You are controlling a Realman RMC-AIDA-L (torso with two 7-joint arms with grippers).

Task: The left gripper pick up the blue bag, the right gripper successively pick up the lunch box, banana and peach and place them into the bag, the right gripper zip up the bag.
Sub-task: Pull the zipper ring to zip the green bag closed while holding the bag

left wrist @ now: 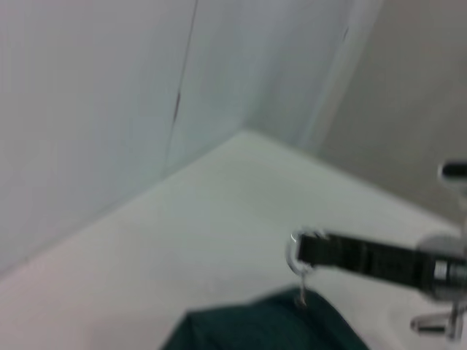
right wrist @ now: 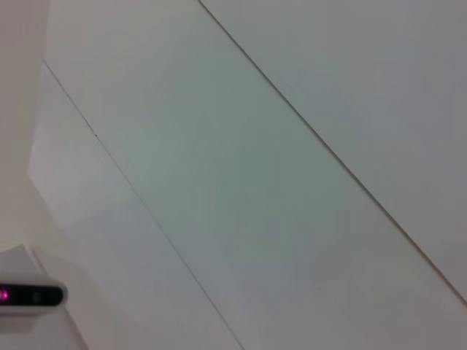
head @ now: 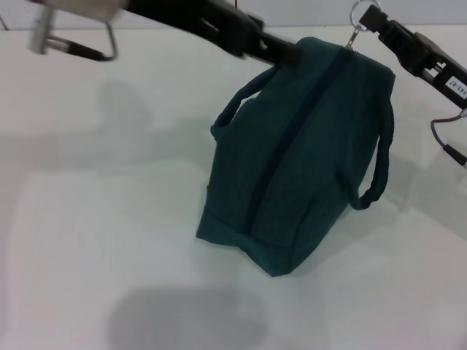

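Observation:
The blue bag [head: 299, 160] stands tilted on the white table [head: 95, 219], its zipper line closed along the top. My left gripper [head: 286, 52] comes in from the upper left and is shut on the bag's top edge beside one handle [head: 233, 109]. My right gripper [head: 368, 20] is at the upper right, shut on the ring zipper pull [head: 357, 14] at the bag's far end. The left wrist view shows the right gripper [left wrist: 305, 251] with the ring [left wrist: 294, 255] above the bag's fabric [left wrist: 263, 324]. The lunch box, banana and peach are out of view.
A silver wrist part with a metal loop [head: 73, 36] hangs at the top left. A grey cable [head: 445, 138] trails at the right edge. The right wrist view shows only pale wall panels and a small white device [right wrist: 29, 295].

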